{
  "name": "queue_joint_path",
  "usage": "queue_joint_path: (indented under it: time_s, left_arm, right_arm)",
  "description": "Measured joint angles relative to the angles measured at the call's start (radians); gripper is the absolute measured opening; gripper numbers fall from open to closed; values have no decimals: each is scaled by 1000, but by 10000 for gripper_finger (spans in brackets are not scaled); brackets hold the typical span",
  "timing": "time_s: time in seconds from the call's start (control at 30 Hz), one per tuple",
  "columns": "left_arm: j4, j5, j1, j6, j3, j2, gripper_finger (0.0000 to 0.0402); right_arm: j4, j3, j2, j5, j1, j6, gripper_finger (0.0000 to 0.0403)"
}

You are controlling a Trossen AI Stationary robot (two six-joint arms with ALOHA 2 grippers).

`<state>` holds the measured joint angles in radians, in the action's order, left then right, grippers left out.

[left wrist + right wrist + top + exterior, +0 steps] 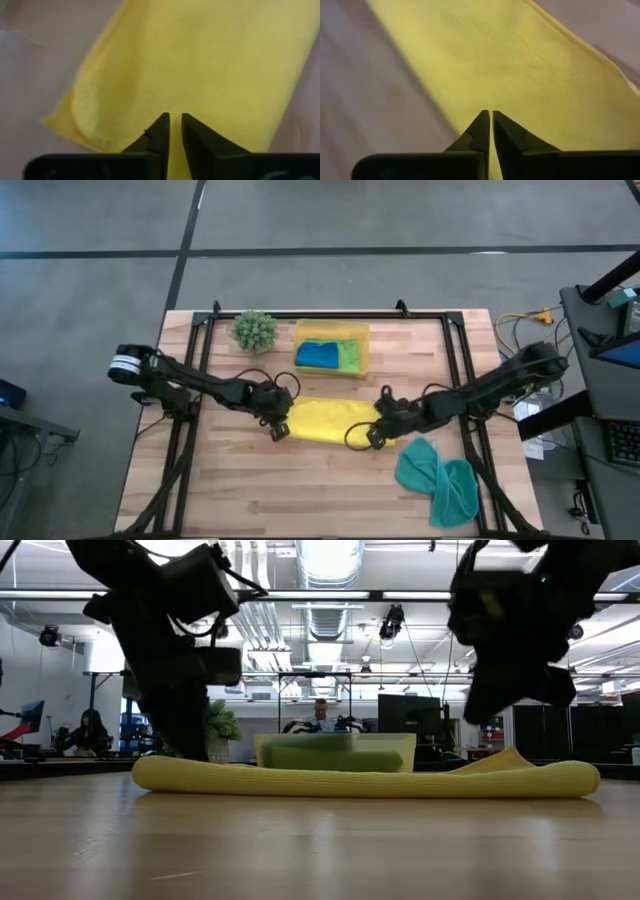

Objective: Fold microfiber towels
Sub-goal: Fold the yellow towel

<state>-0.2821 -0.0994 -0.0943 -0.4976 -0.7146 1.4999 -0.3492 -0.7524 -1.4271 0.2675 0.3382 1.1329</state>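
Grey concrete floor point(330, 215) surrounds the light butcher-block surface point(300, 480), crossed by dark seams. Beside the surface, on the right tool's side, stands a dark desk point(610, 370) with cables trailing near it. Seen from table height, the room opens wide behind — an open ceiling with silver ducts point(330, 600), pipes and long bright light strips point(420, 595). Dark monitors point(405, 715) stand far beyond the tools, and two people sit back there — one point(88, 730) far off on the left tool's side, one point(320, 715) between the two tools.
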Motion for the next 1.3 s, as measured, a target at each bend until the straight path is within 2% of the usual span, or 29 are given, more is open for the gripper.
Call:
queue_joint_path:
  time_s: [0.1,0.2,0.37,0.53,0.67,0.83,1.03,1.17,1.3]
  left_arm:
    - [7,26,-19,-20,-8,16,6]
    - [4,38,-49,-21,-17,26,6]
    - [19,39,-107,-88,-29,44,8]
    - [37,41,-169,-198,-28,56,8]
    - [98,45,-222,-258,-27,78,8]
    - [282,54,-276,-344,-28,161,8]
    - [563,172,-310,-460,-74,315,8]
    - [546,134,-327,-434,-126,300,3]
    - [435,50,-323,-351,-160,183,2]
  right_arm:
    - [-113,-49,-73,-5,-5,-19,10]
    - [-170,-77,-129,-13,-17,-63,9]
    - [-163,-79,-215,-94,-59,-127,9]
    - [-153,-85,-259,-119,-101,-218,9]
    - [-145,-83,-257,-109,-160,-310,9]
    - [-125,-80,-243,-110,-254,-439,9]
    - [-110,-87,-243,-115,-345,-504,9]
    - [-122,-100,-207,-102,-347,-505,8]
    - [-122,-103,-120,-75,-304,-432,8]
